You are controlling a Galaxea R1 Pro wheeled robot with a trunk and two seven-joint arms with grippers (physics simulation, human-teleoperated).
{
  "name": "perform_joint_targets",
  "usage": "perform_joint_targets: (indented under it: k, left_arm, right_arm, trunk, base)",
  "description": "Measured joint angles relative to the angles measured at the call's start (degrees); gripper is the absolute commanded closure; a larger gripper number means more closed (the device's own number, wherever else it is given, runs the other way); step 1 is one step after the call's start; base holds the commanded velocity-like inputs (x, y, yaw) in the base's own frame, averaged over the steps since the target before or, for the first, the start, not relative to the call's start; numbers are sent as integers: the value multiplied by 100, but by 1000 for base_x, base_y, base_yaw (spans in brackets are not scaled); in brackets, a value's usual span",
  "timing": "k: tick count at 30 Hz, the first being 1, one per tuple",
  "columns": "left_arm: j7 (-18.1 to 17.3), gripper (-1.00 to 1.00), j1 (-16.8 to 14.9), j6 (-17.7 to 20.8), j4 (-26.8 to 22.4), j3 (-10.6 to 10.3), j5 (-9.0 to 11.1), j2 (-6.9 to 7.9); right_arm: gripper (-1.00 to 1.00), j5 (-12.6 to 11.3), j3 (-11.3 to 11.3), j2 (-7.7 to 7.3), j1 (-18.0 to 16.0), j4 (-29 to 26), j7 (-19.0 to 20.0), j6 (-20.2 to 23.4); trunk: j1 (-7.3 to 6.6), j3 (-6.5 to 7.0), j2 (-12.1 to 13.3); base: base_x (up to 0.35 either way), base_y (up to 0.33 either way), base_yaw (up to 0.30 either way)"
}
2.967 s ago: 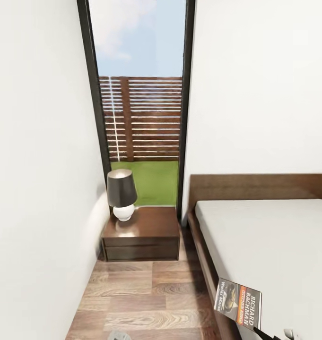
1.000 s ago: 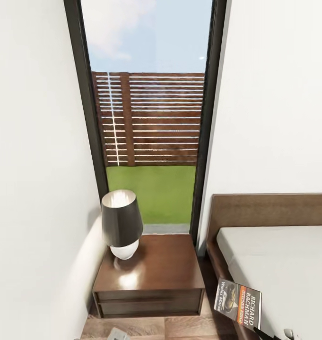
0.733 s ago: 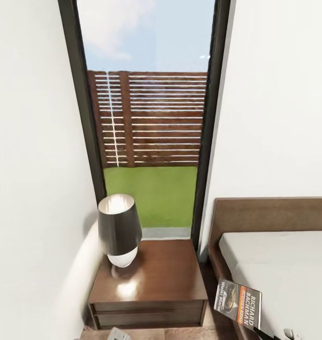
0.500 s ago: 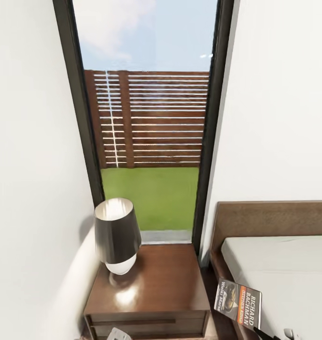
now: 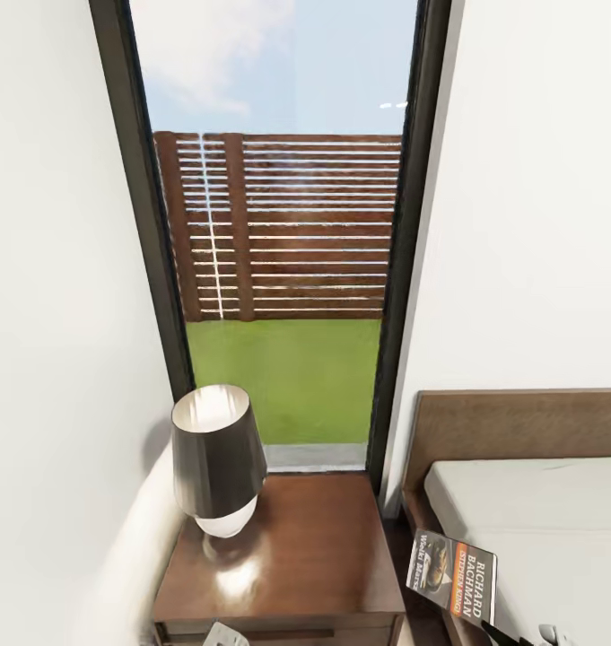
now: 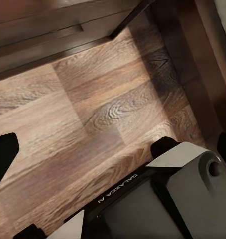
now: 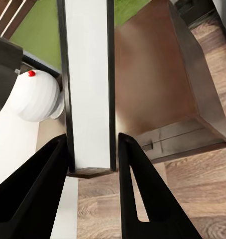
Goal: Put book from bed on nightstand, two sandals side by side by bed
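The book [image 5: 451,574], dark cover with an orange band, hangs at the lower right of the head view, just off the bed's near corner. In the right wrist view it stands edge-on, white pages [image 7: 88,84] between dark covers, and my right gripper [image 7: 90,149] is shut on it with one black finger [image 7: 43,179] on each side. The nightstand [image 5: 287,556] lies just ahead, its glossy top [image 7: 153,84] beyond the book. The bed [image 5: 538,511] is at the right. My left gripper [image 6: 113,149] hangs open over the wood floor. The sandals are out of view.
A dark-shaded lamp [image 5: 217,458] with a white base [image 7: 36,97] stands on the nightstand's left half. A white wall runs close on the left, with a tall window [image 5: 278,269] behind. The robot's base [image 6: 163,199] and the bed frame [image 6: 202,74] show below my left gripper.
The whole view has advanced toward the nightstand, which now looms larger and lower. The book keeps its place in the picture, still held in my right gripper.
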Motion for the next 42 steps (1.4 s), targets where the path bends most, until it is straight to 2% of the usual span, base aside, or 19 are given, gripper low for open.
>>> perform_joint_targets:
  k: [11,27,33,35,37,38,41,42]
  left_arm:
    - [-2,-100,0,1,0,0,0,0]
    - [-6,-100,0,-2,0,8,5,0]
    - [-146,-100,0,-23,-1,23,26,13]
    - [-411,-100,0,-29,-10,37,32,20]
    - [-1119,-100,0,-30,-38,53,50,34]
    - [-1355,-100,0,-30,-52,61,62,40]
    - [-2676,-100,0,-10,-431,134,195,46]
    - [-2834,-100,0,-1,-553,132,214,43]
  right_arm:
    - [100,5,1,-1,0,1,0,1]
    - [100,6,-4,0,0,0,-7,0]
    - [100,6,-5,-1,0,-1,-3,0]
    - [100,6,-5,-2,0,-1,-1,0]
    - [100,7,-4,-1,0,0,-1,0]
    - [100,6,-5,-1,0,-1,-1,0]
    - [100,7,-4,-1,0,-1,-7,0]
    - [100,7,-5,-1,0,-1,-9,0]
  trunk:
    - [1,0,0]
    - [3,0,1]
    - [3,0,1]
    - [3,0,1]
    - [3,0,1]
    - [3,0,1]
    - [3,1,1]
    - [3,0,1]
  base:
    - [286,0,0]
    - [8,0,0]
    - [0,0,0]
    - [0,0,0]
    - [0,0,0]
    - [0,0,0]
    - [0,0,0]
    - [0,0,0]
